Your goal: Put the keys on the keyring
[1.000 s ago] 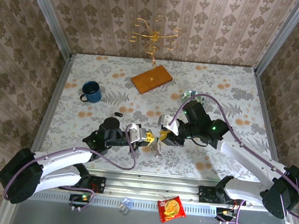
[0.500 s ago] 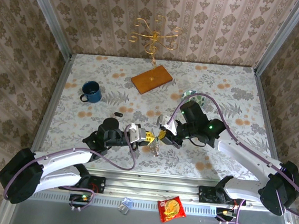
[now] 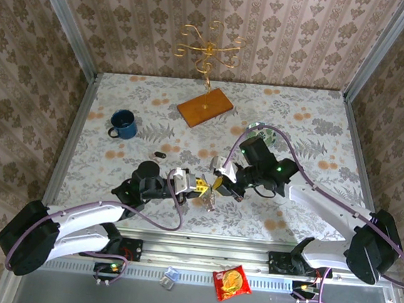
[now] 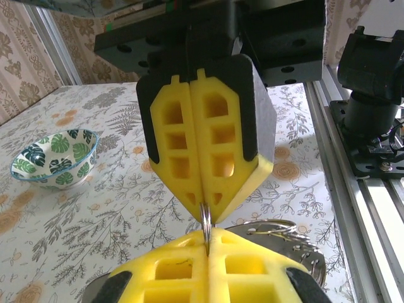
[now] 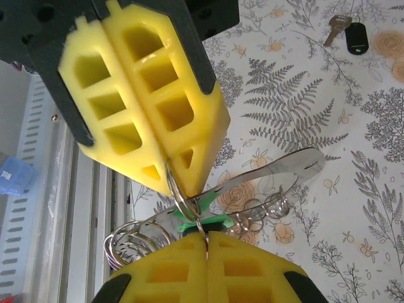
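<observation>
keyring (image 4: pixel 206 218) is pinched from both sides: your left gripper (image 4: pixel 207 238) and right gripper (image 5: pixel 205 238) are both clamped tight on its wire, tip to tip, over the table (image 3: pixel 299 111) by its near edge. green key (image 5: pixel 192 222) sits right at that pinch. black key (image 3: pixel 159 154) lies on the table, left of centre.

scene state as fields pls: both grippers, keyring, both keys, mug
left gripper: shut, pinching the keyring
right gripper: shut on the same keyring, tip to tip with the left
keyring: held above the table between both grippers
green key: at the ring between the fingertips; cannot tell if threaded
black key: lying flat on the table, apart from both grippers
mug: upright, far left of the table
</observation>
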Available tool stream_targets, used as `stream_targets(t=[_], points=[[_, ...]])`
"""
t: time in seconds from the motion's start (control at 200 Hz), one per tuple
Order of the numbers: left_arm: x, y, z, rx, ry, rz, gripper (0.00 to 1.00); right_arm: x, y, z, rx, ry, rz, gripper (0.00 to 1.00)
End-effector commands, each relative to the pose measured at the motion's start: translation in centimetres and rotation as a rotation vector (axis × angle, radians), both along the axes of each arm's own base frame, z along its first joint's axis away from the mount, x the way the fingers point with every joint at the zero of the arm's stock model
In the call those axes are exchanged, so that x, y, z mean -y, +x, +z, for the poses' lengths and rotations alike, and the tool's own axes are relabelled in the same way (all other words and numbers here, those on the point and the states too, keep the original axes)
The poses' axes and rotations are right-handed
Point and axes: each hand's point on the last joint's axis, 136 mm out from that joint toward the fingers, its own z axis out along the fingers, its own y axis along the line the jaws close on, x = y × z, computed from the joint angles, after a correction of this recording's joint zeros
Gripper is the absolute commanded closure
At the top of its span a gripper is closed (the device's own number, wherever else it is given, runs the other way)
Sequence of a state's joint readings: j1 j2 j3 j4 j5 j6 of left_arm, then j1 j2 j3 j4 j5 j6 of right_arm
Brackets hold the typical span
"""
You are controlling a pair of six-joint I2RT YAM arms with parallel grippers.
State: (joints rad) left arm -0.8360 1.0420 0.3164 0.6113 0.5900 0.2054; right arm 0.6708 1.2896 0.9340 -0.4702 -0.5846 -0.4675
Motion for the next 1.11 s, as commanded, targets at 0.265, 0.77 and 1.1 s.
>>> stream_targets(t=[0.265, 0.77, 1.1], points=[[0.1, -0.5, 1.7, 0.026, -0.079, -0.026, 1.00, 0.1, 0.2, 2.5, 0.102, 0.126, -0.011, 0.74], [0.4, -1.0, 2.3, 0.006, -0.134, -0.065, 1.00, -1.4, 0.1, 3.1, 0.063, 0.220, 0.018, 0.77], [0.0, 0.3, 1.9, -0.010, -0.127, 0.019, 0.87, -1.6, -0.1, 3.2, 0.059, 0.210, 0.049, 1.00]])
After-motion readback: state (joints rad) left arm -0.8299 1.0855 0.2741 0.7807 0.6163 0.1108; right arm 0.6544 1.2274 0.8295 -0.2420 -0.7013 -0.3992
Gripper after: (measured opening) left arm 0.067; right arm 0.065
